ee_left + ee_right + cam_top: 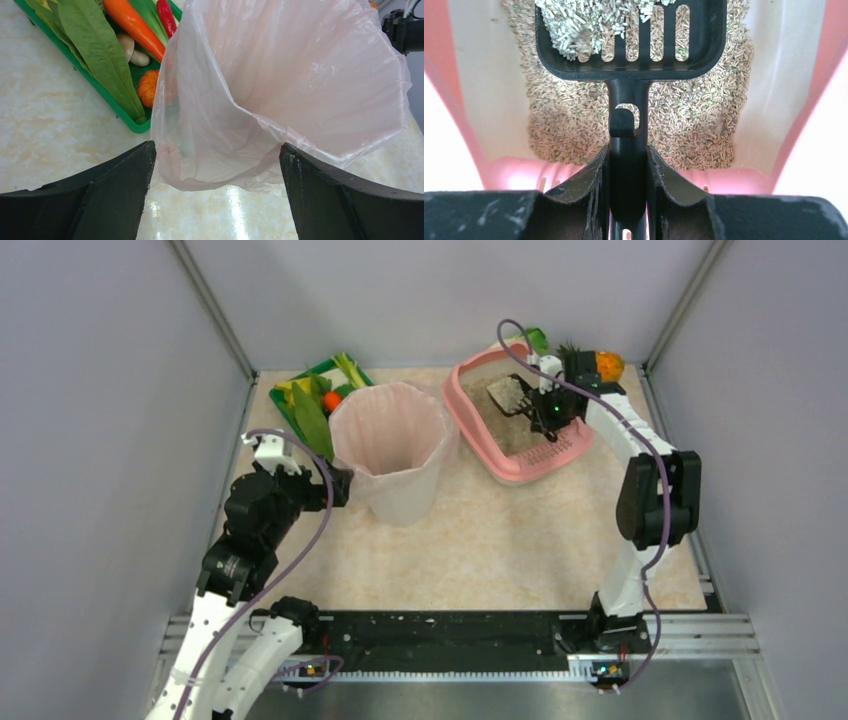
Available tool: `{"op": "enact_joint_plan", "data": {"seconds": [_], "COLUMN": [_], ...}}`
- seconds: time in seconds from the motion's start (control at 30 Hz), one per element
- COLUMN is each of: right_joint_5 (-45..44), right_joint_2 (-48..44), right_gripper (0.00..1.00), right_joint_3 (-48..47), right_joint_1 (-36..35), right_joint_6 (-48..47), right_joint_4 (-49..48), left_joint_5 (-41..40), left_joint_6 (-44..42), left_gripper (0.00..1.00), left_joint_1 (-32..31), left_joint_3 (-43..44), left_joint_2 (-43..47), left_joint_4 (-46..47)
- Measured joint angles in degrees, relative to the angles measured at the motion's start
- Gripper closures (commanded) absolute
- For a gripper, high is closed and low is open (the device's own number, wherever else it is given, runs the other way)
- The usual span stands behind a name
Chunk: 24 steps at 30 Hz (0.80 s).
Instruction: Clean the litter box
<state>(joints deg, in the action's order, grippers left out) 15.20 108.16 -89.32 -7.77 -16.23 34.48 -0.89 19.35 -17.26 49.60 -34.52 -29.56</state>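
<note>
Fingers (589,180) of the right gripper (628,156) were pinched tight on the handle of a black slotted scoop (634,75), which ran from between them toward 12 o'clock in the right wrist view. A clump of pale litter lay in the scoop's pan at about 11 o'clock, while the loose grey-beige litter (694,125) spread below across the floor of the litter box (459,100), whose pink walls rose at 3 and 9 o'clock. From above, the right gripper (545,412) hung over the slotted end of the litter box (520,473), which sat at about 1 o'clock on the table (500,540), tilted toward the back left corner, with the scoop (508,393) held above the litter. At 9 o'clock from the box, just beside it, stood the bin (390,455) lined with a pink bag. On the bin's 8 o'clock side the left gripper (340,485) faced it, and the left wrist view showed this gripper (217,150) spread wide, holding nothing, with the bag's rim (280,80) ahead of it. A green tray (127,122) of vegetables lay at 11 o'clock, touching the bag, with a carrot (132,25) and a red chilli (166,17) among the leaves.
</note>
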Motion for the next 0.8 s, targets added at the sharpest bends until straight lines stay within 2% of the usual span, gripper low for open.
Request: {"op": "enact_joint_plan", "data": {"seconds": [0.33, 0.57, 0.8], "right_joint_5": [6.19, 6.21, 7.87], "right_joint_2": [-5.88, -7.06, -7.80], "right_gripper": [1.00, 1.00, 1.00], "right_joint_3": [8.02, 12.46, 12.81], "right_joint_1": [0.94, 1.33, 2.21], "right_joint_6": [4.48, 6.01, 6.95], "right_joint_4": [-8.02, -10.10, -10.21], "left_joint_5": [0.02, 0.92, 1.55], "left_joint_6": [0.00, 0.00, -0.02], "left_gripper": [0.02, 0.01, 0.01], "left_joint_1": [0.00, 0.00, 0.00], "left_joint_3": [0.00, 0.13, 0.48], "left_joint_2": [0.52, 0.11, -0.42], "left_joint_4": [0.50, 0.98, 1.11]}}
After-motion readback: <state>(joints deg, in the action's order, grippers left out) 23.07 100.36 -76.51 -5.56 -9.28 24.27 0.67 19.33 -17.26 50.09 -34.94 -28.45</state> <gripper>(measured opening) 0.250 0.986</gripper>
